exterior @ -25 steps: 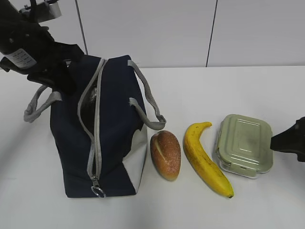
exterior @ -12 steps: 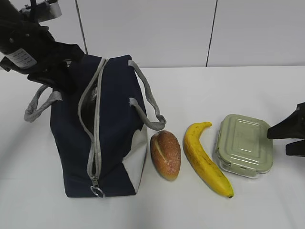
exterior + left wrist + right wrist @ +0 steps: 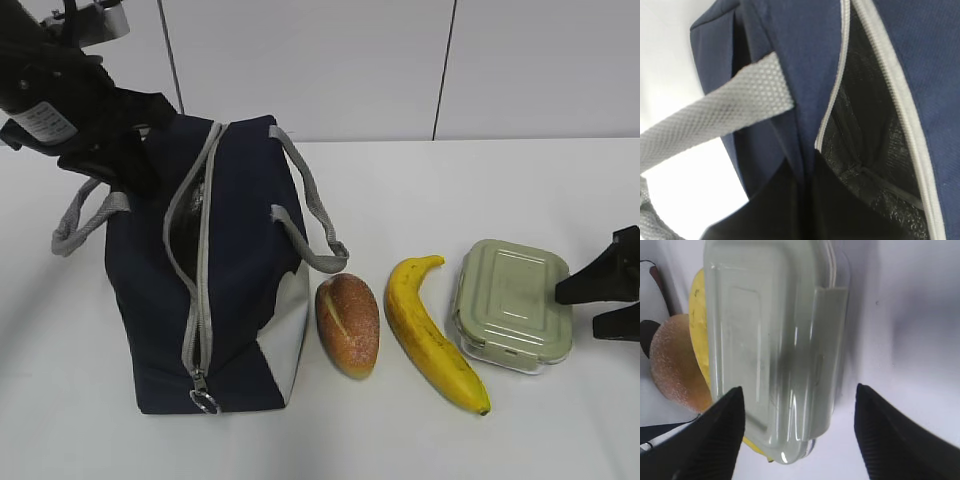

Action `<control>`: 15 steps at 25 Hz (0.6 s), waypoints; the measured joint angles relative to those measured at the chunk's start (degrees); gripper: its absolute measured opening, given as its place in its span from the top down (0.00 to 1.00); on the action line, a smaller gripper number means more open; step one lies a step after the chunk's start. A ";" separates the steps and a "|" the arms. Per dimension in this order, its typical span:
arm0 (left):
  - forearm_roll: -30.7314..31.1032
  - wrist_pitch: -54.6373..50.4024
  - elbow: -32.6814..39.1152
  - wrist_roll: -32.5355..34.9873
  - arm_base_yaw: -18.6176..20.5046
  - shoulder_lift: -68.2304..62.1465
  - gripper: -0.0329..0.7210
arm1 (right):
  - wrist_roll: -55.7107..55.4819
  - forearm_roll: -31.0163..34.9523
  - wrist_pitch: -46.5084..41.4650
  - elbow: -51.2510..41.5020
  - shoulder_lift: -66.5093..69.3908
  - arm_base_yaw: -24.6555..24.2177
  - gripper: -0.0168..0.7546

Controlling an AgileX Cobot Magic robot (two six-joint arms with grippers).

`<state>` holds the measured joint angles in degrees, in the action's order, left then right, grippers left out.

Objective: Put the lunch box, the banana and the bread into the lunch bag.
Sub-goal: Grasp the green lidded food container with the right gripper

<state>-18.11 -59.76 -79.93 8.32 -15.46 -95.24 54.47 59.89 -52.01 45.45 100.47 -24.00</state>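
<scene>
The navy lunch bag stands at the left with its zipper parted and dark foil lining showing. My left gripper is shut on the bag's fabric edge beside the opening, close to a grey handle. To the right of the bag, in a row on the table, lie the bread, the banana and the lunch box. My right gripper is open at the box's right end. The right end of the lunch box lies between its fingertips, not touching them.
The white table runs back to a pale panelled wall. The bag's second grey handle droops toward the bread. In the right wrist view the banana and bread lie just past the box.
My right gripper has crept a little left toward the lunch box, and both fingers now show at the frame's edge. The left arm and the bag have not moved.
</scene>
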 joint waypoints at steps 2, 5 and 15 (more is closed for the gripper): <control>0.00 -0.06 0.00 0.00 0.00 0.00 0.96 | 0.20 0.89 0.00 0.14 0.00 0.00 0.32; 0.00 -0.12 0.00 0.02 0.00 0.00 0.96 | 0.23 1.61 0.00 0.13 0.31 0.00 0.31; 0.00 -0.17 0.00 0.02 0.00 0.00 0.96 | 2.97 6.23 -5.12 2.94 8.47 0.00 0.18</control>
<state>-18.11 -59.93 -79.93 8.33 -15.46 -95.24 57.44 66.13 -57.14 48.39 108.94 -24.00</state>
